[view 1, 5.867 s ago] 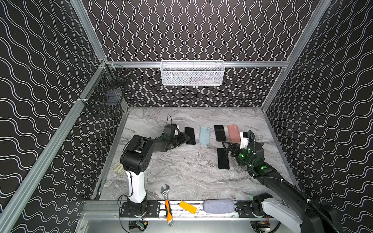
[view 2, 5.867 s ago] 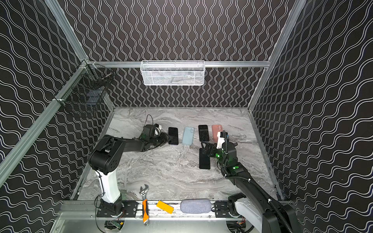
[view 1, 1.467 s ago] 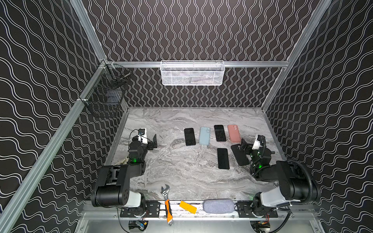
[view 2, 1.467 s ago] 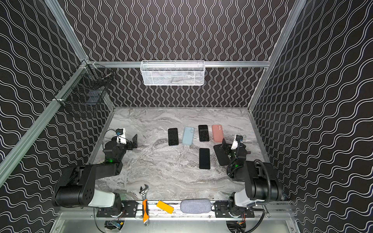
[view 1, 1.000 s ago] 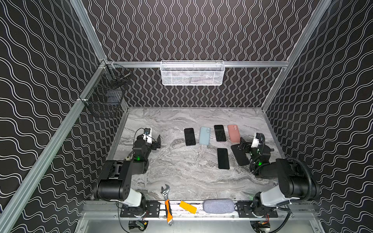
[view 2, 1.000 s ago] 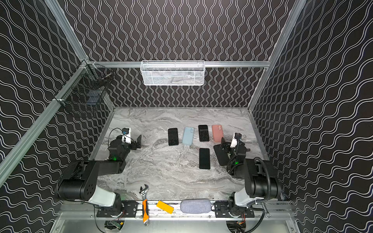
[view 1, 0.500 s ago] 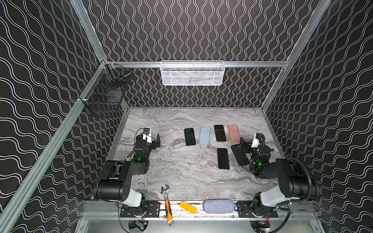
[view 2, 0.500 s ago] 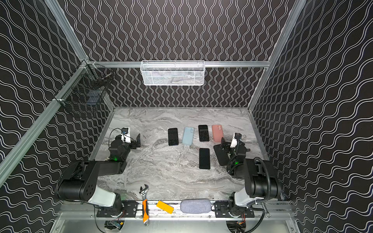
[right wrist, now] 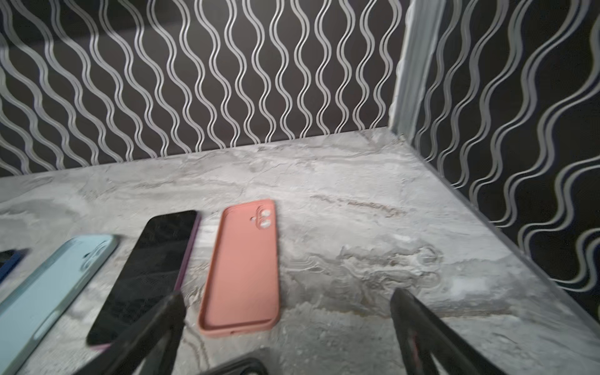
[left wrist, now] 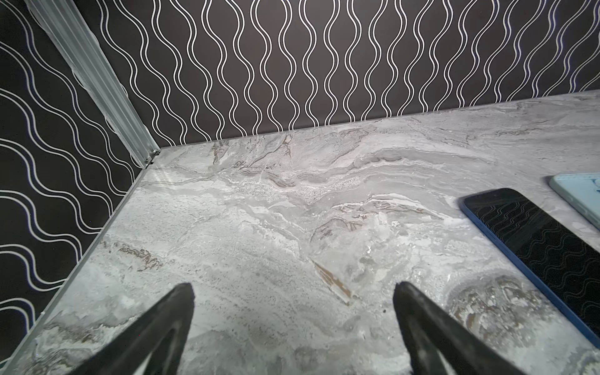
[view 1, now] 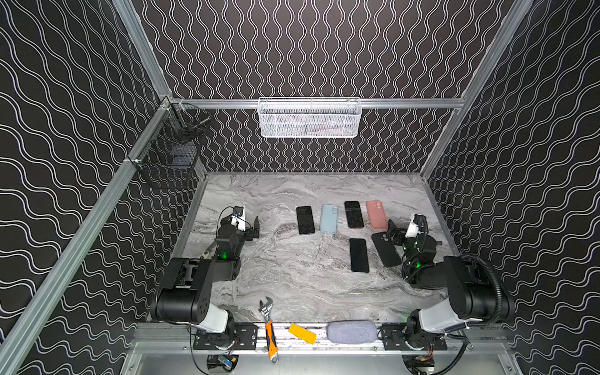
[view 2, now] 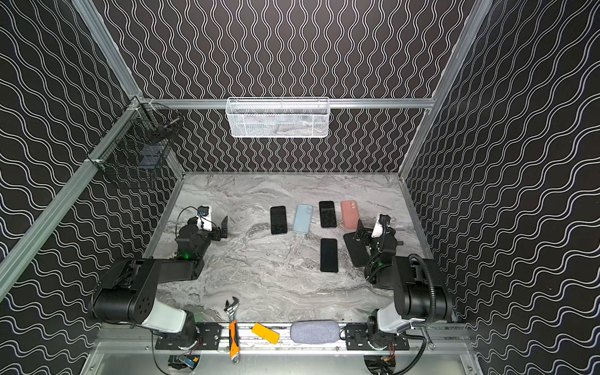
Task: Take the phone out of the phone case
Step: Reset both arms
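A bare black phone [view 1: 359, 255] [view 2: 329, 255] lies face up on the marble table in both top views. An empty black phone case [view 1: 385, 249] [view 2: 355, 250] lies tilted just right of it. My right gripper [view 1: 393, 232] [right wrist: 285, 298] hovers open over the case's far end, holding nothing. Only the case's rim [right wrist: 240, 367] shows in the right wrist view. My left gripper [view 1: 254, 227] [left wrist: 293, 289] is open and empty over bare table at the left, well apart from the phones.
A far row holds a blue-edged phone [view 1: 305, 219] [left wrist: 535, 253], a light blue case [view 1: 329, 218], a purple-edged phone [view 1: 354, 214] [right wrist: 152, 269] and a pink case [view 1: 376, 214] [right wrist: 243, 266]. A wrench [view 1: 268, 321], yellow block [view 1: 302, 332] and grey pouch [view 1: 352, 331] lie along the front rail.
Since the oldest frames both arms have drawn back from the phones to the table's sides, and the black case now lies free. Over the last second my right gripper moves slightly right.
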